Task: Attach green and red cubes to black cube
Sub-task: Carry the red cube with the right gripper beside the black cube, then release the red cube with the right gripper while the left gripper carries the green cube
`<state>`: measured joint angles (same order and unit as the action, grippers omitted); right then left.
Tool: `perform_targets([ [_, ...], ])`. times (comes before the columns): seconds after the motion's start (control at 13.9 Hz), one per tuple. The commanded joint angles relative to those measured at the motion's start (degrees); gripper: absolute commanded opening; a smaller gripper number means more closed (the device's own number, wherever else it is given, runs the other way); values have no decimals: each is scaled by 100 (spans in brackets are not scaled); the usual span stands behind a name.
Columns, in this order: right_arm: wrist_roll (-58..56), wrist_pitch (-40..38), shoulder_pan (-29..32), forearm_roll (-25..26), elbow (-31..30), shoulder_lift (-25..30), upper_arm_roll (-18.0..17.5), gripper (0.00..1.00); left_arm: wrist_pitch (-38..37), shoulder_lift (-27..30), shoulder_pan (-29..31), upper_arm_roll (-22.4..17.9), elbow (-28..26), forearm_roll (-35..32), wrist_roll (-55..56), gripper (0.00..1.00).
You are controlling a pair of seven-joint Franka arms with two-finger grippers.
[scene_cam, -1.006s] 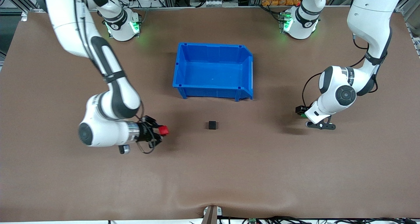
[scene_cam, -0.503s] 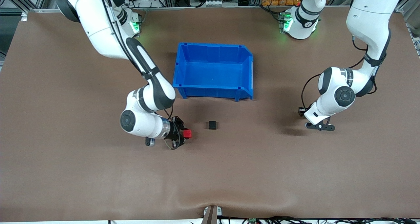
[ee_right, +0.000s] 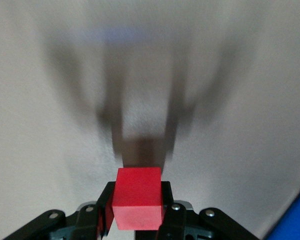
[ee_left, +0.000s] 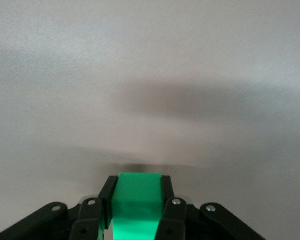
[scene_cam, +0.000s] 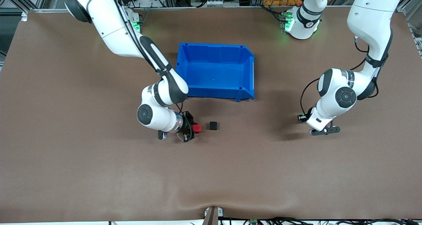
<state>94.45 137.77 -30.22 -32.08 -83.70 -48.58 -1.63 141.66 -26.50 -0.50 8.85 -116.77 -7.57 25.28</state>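
The black cube [scene_cam: 213, 125] sits on the brown table, nearer to the front camera than the blue bin. My right gripper [scene_cam: 195, 129] is shut on the red cube [scene_cam: 196, 128] and holds it low, just beside the black cube toward the right arm's end, with a small gap between them. The red cube fills the jaws in the right wrist view [ee_right: 138, 198]. My left gripper [scene_cam: 301, 117] is shut on the green cube [ee_left: 137, 206], low over the table toward the left arm's end. The green cube is hidden in the front view.
A large blue bin [scene_cam: 215, 71] stands open and empty in the middle of the table [scene_cam: 211, 172], farther from the front camera than the black cube. A corner of it shows in the right wrist view [ee_right: 295, 220].
My right gripper has carried the red cube toward the black cube, from well apart to just beside it. My left gripper has shifted only slightly.
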Motion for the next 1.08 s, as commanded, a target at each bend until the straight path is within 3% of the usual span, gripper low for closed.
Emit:
perform_targets([
  [0.0,64,233,-185,-219,12,-125,57,0,-174,22,-38,247,303,-25,1175,0],
  [0.22,73,242,-308,-466,47,-116,57,0,-367,13,-107,643,611,-25,3073,0],
  [0.43,91,294,-379,-475,38,-125,57,0,-666,-214,-703,671,1164,-25,5172,0],
  [0.5,143,338,-370,-475,38,-125,57,10,-718,-398,-984,662,1409,-60,6102,0],
  [0.57,213,338,-379,-397,38,-117,66,87,-754,-609,-1230,636,1655,-104,6868,0],
  [0.65,205,330,-336,-379,56,-108,84,100,-763,-794,-1424,618,1849,-104,7450,0],
  [0.79,144,268,-239,-352,100,-64,127,100,-772,-988,-1601,626,2149,-104,8270,0],
  [1.01,-93,259,77,296,179,85,224,100,-772,-1199,-1812,644,2326,-34,8958,0],
])
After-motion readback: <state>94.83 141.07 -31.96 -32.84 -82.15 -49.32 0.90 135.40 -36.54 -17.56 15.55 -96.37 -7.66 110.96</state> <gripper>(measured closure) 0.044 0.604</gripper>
